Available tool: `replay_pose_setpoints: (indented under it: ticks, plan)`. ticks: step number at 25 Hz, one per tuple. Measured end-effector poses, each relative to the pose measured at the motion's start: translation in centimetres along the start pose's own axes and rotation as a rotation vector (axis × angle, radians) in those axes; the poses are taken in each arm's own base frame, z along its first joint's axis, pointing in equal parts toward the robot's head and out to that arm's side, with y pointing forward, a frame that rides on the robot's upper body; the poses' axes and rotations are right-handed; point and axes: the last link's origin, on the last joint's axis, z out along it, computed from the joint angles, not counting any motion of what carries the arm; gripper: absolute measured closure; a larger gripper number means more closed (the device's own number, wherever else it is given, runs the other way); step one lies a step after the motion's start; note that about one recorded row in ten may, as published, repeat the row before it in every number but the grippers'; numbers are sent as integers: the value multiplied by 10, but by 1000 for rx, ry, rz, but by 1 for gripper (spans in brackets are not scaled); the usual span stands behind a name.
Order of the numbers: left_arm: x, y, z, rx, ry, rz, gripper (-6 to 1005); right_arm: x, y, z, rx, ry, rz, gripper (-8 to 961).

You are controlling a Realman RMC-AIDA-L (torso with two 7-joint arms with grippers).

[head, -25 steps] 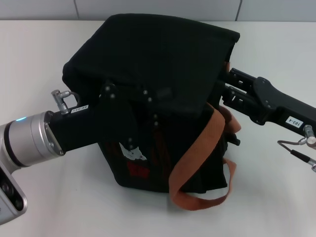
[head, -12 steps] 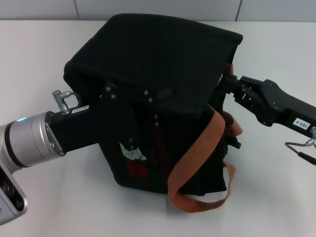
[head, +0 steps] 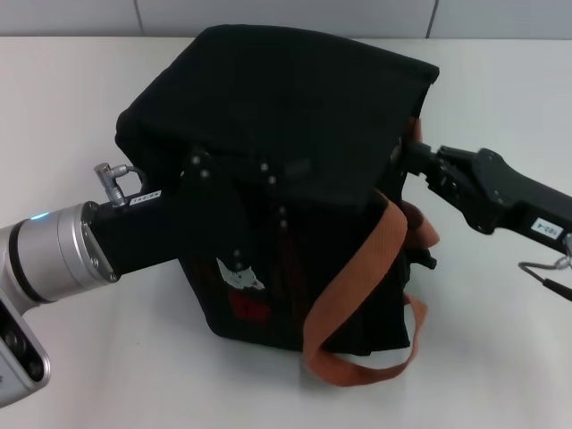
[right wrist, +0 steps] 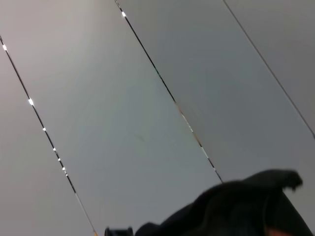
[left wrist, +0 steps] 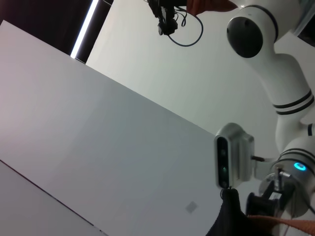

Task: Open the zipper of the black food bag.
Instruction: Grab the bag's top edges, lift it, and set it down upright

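The black food bag (head: 295,98) stands in the middle of the white table, with a white bear patch (head: 243,280) and red lettering (head: 250,308) on its front. An orange handle (head: 357,268) droops down its right side. My left gripper (head: 259,210) lies against the bag's front left face, black on black. My right gripper (head: 402,154) has its fingers drawn together at the bag's top right rim, where the zipper runs. The pull tab is hidden there. The right wrist view catches a bit of black fabric (right wrist: 236,206) under the ceiling.
The white table (head: 107,357) spreads around the bag, with a tiled wall at the back. A loop of orange strap (head: 357,366) lies on the table in front of the bag. My right arm's cable (head: 545,273) hangs at the right edge.
My right gripper's fingers have come together and its tip has moved in to the bag's top right rim. The bag's top right corner has shifted slightly. The left arm has stayed put.
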Motion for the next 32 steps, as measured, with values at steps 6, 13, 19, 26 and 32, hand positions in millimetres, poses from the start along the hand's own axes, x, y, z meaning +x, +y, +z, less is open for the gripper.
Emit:
replay_pose_setpoints:
  ticks: [6, 13, 19, 26, 32]
  plan:
    - [-1, -2, 1, 40, -13, -7, 903, 12, 8, -23, 28, 20, -52, 951]
    - [-3, -4, 4, 42, -10, -16, 905, 20, 14, -35, 40, 37, -69, 953]
    - [-3, -4, 4, 42, -8, -15, 903, 8, 15, -42, 63, -59, -61, 917]
    - [-3, -4, 4, 43, -7, -16, 904, -2, 9, -29, 41, -77, -72, 826]
    - [-3, -4, 5, 43, -7, -14, 904, -7, 6, -19, 12, -69, -57, 620]
